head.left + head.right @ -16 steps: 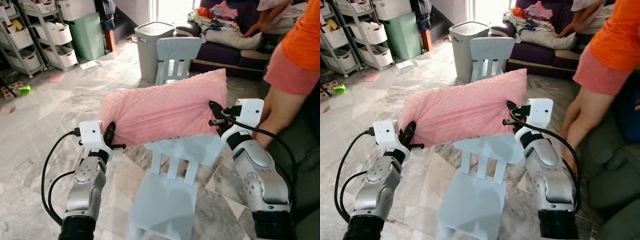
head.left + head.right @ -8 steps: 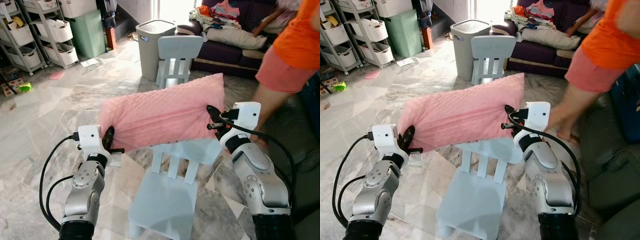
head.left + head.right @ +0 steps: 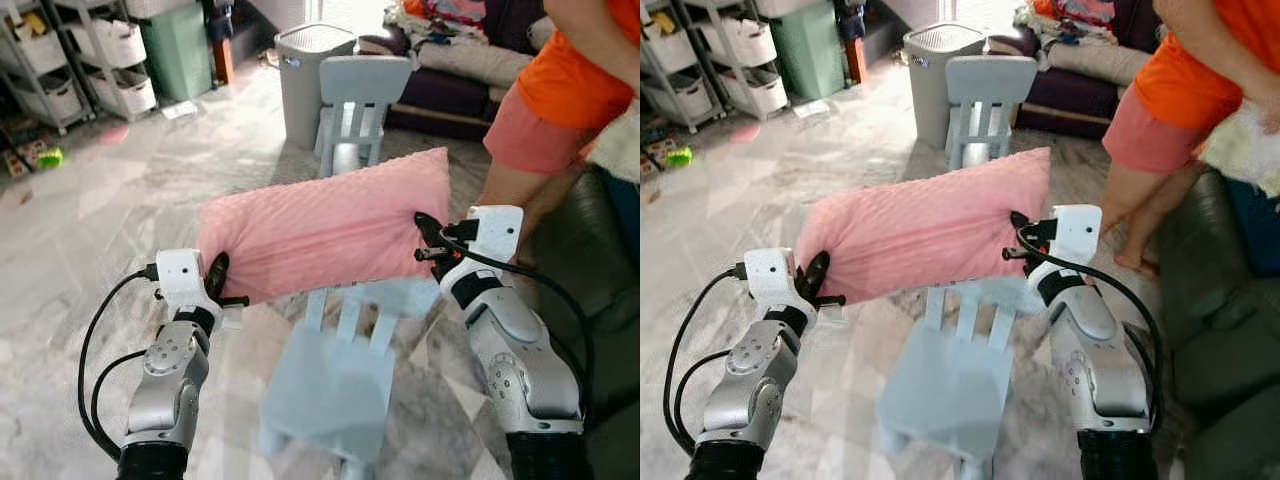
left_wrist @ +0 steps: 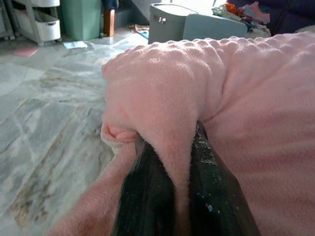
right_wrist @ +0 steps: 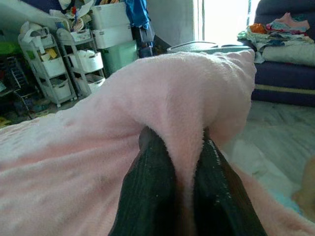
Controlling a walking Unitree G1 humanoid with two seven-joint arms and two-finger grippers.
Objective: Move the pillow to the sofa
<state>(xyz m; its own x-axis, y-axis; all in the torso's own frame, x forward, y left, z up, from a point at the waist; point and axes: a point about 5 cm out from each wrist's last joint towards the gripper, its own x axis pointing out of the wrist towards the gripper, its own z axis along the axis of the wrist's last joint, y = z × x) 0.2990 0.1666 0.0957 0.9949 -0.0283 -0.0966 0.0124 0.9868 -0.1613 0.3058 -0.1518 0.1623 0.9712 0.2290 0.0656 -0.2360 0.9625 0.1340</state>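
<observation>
Pillow point(image 3: 325, 232) hangs pinched between left gripper point(image 3: 216, 281) and right gripper point(image 3: 428, 237), both clamped on its ends.

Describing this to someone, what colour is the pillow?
Pink, with a dimpled texture; the pillow shows best in the left eye view.

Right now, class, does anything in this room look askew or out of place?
The pale blue plastic child's chair beneath the held pink dimpled pillow is not askew: it stands upright on the marble floor, as does a matching chair.

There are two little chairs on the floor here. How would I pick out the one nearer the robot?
Start at the pink pillow stretched between the left gripper and right gripper. Directly beneath it stands the near chair, pale blue. The far chair stands beyond, beside the grey bin.
</observation>
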